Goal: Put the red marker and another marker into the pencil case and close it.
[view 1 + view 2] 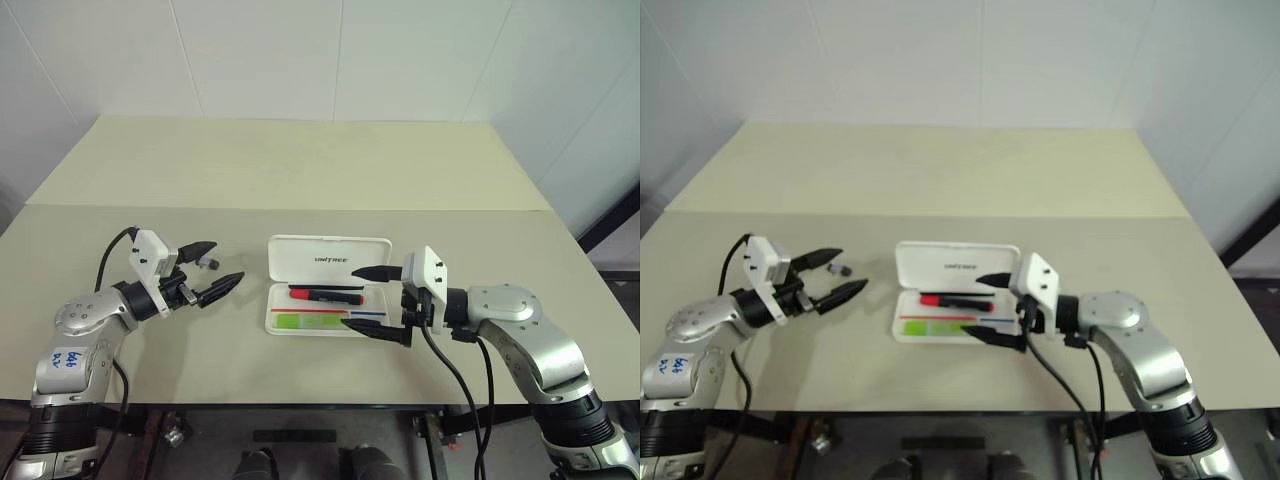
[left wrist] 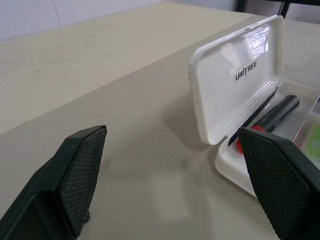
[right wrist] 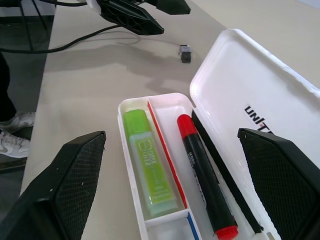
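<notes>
The white pencil case (image 1: 330, 258) lies open in the middle of the table, its lid with the dark lettering tilted back. In its tray rest the red marker (image 1: 325, 295), black with red ends, and the other marker, a lime-green highlighter (image 1: 310, 322), in the nearer compartment. My right gripper (image 1: 350, 297) is open at the case's right end, one finger over the back of the tray and one at its front edge, nothing between them. My left gripper (image 1: 228, 262) is open over bare table, left of the case. The right wrist view shows both markers (image 3: 149, 165) (image 3: 202, 177) side by side.
A small dark object (image 1: 209, 263) lies on the table just behind my left gripper's fingers. A seam (image 1: 300, 208) crosses the tabletop behind the case, with more table beyond it up to the white wall. The table's front edge is close below both arms.
</notes>
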### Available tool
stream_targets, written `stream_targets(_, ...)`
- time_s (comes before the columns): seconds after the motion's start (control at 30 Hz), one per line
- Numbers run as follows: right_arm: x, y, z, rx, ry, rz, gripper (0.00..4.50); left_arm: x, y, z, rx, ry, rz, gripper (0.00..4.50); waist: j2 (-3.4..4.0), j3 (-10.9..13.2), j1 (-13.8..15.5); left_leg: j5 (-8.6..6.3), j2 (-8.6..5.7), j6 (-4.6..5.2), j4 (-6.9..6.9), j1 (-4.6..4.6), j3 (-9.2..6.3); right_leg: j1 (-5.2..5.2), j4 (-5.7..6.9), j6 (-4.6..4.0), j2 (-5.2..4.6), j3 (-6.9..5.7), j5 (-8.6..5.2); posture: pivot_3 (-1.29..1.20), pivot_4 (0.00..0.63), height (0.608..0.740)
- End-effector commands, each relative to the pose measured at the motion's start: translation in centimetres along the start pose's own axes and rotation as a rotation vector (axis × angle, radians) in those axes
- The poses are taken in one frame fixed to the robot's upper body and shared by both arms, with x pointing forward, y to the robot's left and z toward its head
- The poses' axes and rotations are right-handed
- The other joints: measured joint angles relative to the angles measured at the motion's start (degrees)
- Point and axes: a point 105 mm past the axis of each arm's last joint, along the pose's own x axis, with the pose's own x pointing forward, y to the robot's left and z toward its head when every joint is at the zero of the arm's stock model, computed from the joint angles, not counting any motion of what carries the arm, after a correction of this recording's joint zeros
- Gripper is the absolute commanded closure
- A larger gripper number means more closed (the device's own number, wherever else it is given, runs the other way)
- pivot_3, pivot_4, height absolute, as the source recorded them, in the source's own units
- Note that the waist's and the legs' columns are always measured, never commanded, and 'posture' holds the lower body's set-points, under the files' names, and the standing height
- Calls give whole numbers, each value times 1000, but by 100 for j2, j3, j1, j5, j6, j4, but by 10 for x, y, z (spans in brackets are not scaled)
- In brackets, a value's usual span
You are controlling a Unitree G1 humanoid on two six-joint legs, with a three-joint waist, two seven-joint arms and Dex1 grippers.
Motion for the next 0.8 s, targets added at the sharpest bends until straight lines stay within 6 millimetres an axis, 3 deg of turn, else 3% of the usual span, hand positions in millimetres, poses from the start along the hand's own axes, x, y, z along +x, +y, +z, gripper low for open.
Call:
stream_targets(0.03,-7,-6,8,-30,-26,-37,21,-11,2,11,94,26,-85,0,0,0,-15,0,0,0,-2,0,1,-1,-1,-1,0,0,-1,0,150,740)
stream_targets(0.3,-5,-11,7,-45,-27,-48,21,-27,42,4,192,218,-99,0,0,0,-71,0,-1,0,-14,1,5,-4,-6,-12,-2,0,-6,0,150,740)
stream_targets(0.47,-8,-12,6,-48,-23,-68,21,-26,65,-8,205,302,43,0,0,0,-70,0,1,0,-31,-5,9,-21,-6,-12,-1,1,-8,0,150,740)
stream_targets(0.8,-10,-11,4,-45,-15,-77,21,-21,66,-24,93,282,251,0,0,0,-69,2,6,-4,-7,-30,9,-46,27,-11,5,2,-10,0,150,740)
